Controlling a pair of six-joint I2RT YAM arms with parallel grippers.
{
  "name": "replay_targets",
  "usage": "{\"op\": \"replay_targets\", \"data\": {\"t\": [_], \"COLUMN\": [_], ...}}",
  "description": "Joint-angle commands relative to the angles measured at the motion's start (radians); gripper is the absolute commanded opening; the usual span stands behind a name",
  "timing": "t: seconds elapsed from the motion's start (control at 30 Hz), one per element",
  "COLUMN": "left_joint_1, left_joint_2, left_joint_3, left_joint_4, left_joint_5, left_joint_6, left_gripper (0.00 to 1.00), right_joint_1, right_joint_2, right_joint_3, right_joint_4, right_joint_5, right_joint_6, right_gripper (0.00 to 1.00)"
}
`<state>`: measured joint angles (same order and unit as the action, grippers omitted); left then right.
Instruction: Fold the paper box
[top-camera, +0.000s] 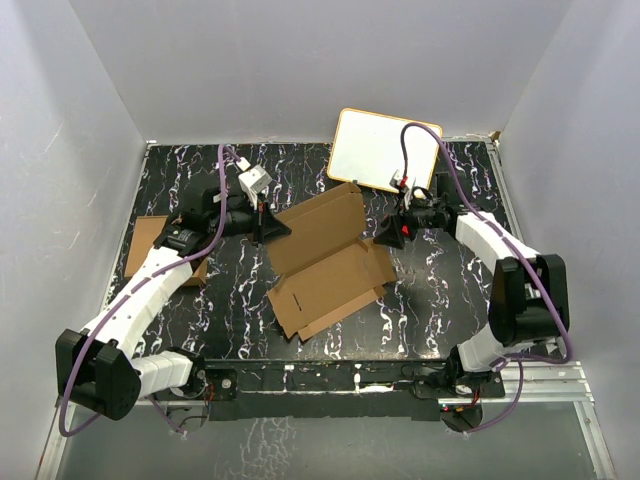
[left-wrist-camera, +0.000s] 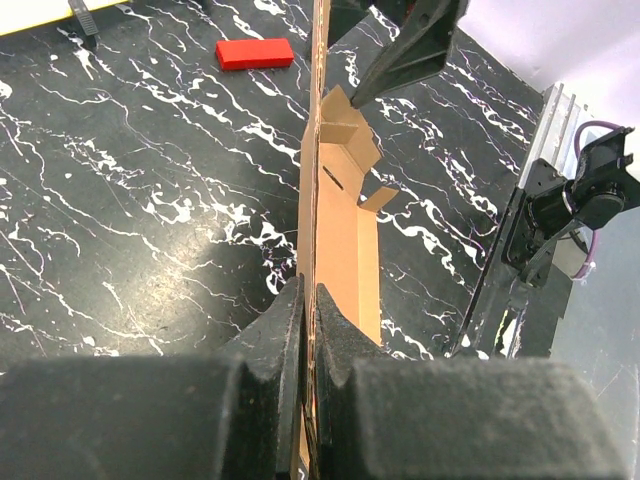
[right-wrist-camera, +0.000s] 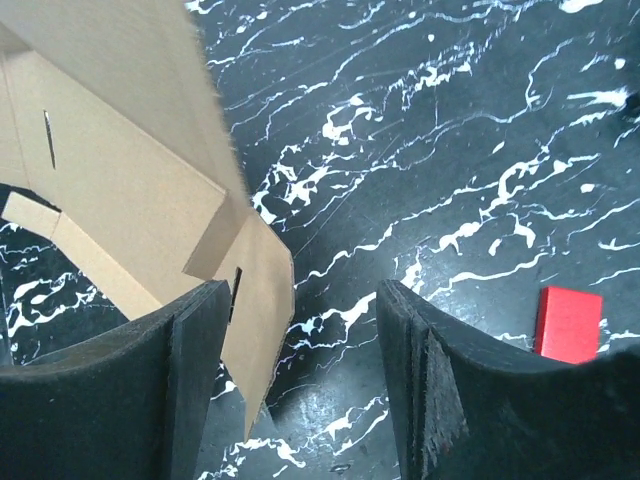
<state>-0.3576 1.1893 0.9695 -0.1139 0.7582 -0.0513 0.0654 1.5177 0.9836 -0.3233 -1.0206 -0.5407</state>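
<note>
The paper box (top-camera: 325, 262) is a brown notched cardboard sheet lying partly raised in the middle of the black marbled table. My left gripper (top-camera: 272, 228) is shut on its left edge; in the left wrist view the sheet (left-wrist-camera: 340, 230) runs edge-on away from between my fingers (left-wrist-camera: 285, 330). My right gripper (top-camera: 392, 236) is open just right of the sheet's right flap. In the right wrist view that flap (right-wrist-camera: 262, 300) hangs between my fingers, close to the left finger (right-wrist-camera: 195, 360), not pinched.
A white board with a yellow rim (top-camera: 384, 150) leans at the back. Brown cartons (top-camera: 150, 243) lie under my left arm at the left. A small red block (right-wrist-camera: 568, 323) lies on the table near my right gripper; it also shows in the left wrist view (left-wrist-camera: 255, 53).
</note>
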Motion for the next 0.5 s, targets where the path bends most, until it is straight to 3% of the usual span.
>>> {"op": "replay_targets", "data": {"t": [0.0, 0.07, 0.17, 0.33, 0.47], "left_joint_1": [-0.004, -0.004, -0.004, -0.005, -0.004], "left_joint_2": [-0.014, -0.014, -0.01, -0.002, 0.0], "left_joint_3": [0.047, 0.052, 0.057, 0.071, 0.104], "left_joint_4": [-0.002, -0.003, -0.002, -0.007, -0.02], "left_joint_5": [0.012, 0.012, 0.014, 0.016, 0.013], "left_joint_6": [0.014, 0.013, 0.014, 0.017, 0.02], "left_gripper": [0.0, 0.0, 0.0, 0.0, 0.0], "right_joint_1": [-0.003, -0.003, -0.001, 0.01, 0.023], "right_joint_2": [0.09, 0.123, 0.139, 0.144, 0.126], "right_joint_3": [0.108, 0.146, 0.162, 0.18, 0.179], "right_joint_4": [-0.139, -0.207, -0.235, -0.248, -0.232], "right_joint_5": [-0.001, 0.002, 0.002, 0.004, -0.003], "right_joint_6": [-0.037, -0.067, -0.077, -0.076, -0.083], "right_gripper": [0.65, 0.63, 0.52, 0.11, 0.08]}}
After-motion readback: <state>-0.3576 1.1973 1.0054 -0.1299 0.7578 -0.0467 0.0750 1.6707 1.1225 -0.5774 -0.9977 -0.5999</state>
